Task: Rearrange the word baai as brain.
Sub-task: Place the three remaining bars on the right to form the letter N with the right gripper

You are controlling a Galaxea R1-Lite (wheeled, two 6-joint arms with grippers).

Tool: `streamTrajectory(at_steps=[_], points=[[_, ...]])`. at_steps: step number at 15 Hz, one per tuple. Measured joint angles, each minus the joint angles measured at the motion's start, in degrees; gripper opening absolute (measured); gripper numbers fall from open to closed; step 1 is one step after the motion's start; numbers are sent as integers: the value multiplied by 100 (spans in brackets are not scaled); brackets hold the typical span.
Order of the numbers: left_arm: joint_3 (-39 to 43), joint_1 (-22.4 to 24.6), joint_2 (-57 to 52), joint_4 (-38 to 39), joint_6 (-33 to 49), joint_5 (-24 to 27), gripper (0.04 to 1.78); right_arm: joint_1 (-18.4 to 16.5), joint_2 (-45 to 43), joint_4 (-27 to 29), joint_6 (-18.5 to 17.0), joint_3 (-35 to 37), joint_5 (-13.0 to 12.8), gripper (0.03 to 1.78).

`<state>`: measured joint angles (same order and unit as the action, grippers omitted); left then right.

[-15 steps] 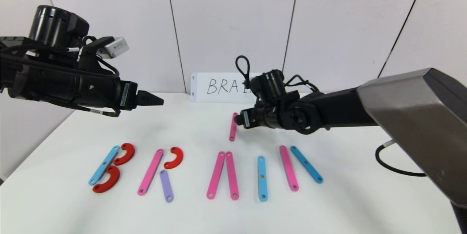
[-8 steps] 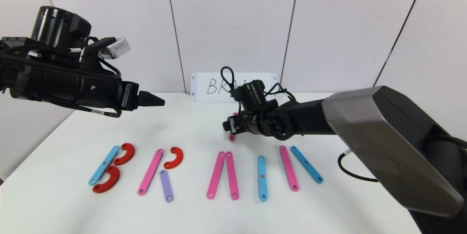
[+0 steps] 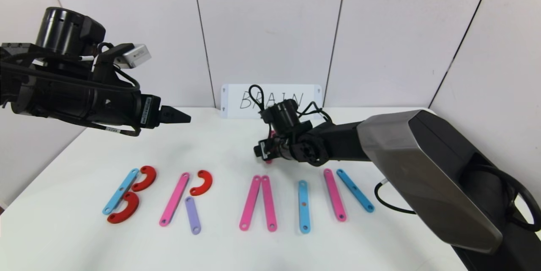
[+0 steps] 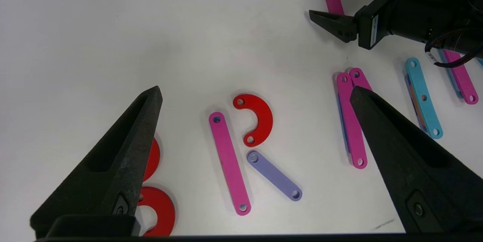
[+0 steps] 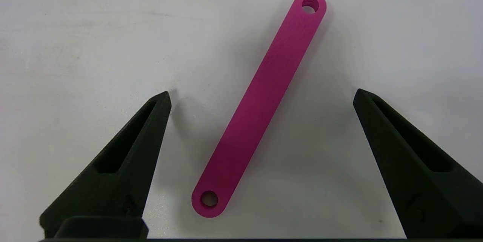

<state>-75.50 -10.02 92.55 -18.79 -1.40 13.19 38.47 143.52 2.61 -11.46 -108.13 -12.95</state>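
Note:
The plastic letters lie in a row on the white table (image 3: 219, 148). A blue strip (image 3: 121, 190) with two red arcs forms a B. A pink strip (image 3: 174, 198), a red arc (image 3: 202, 182) and a purple strip (image 3: 192, 215) form an R. Two pink strips (image 3: 250, 202) lean together, then come a blue strip (image 3: 303, 206), a pink strip (image 3: 334, 195) and a slanted blue strip (image 3: 355, 190). My right gripper (image 3: 256, 151) is open low over a loose pink strip (image 5: 260, 113), which lies slanted between its fingers (image 5: 151, 128). My left gripper (image 3: 175, 115) is open and empty, high above the R (image 4: 230, 159).
A white card (image 3: 230, 93) with handwritten BRAIN stands against the back wall, partly behind the right arm's cable. A black cable (image 3: 389, 203) loops on the table at the right. The right forearm reaches across the table's right half.
My right gripper has moved left and down over the loose pink strip, covering most of it in the head view. The left arm and the letters have not moved.

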Motion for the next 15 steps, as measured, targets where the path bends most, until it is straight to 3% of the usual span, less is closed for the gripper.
streamTrajectory(at_steps=[3,9,11,15], points=[[0,-4,0,-1,0,0,174,5,52,-9,2,-22,0,138],[0,-17,-5,-10,0,0,174,5,77,-22,-15,-9,0,38],[0,-17,-7,-9,0,0,174,5,77,-20,-17,-6,0,27],[4,-17,-7,-10,0,1,174,6,59,-7,-138,13,0,27]])
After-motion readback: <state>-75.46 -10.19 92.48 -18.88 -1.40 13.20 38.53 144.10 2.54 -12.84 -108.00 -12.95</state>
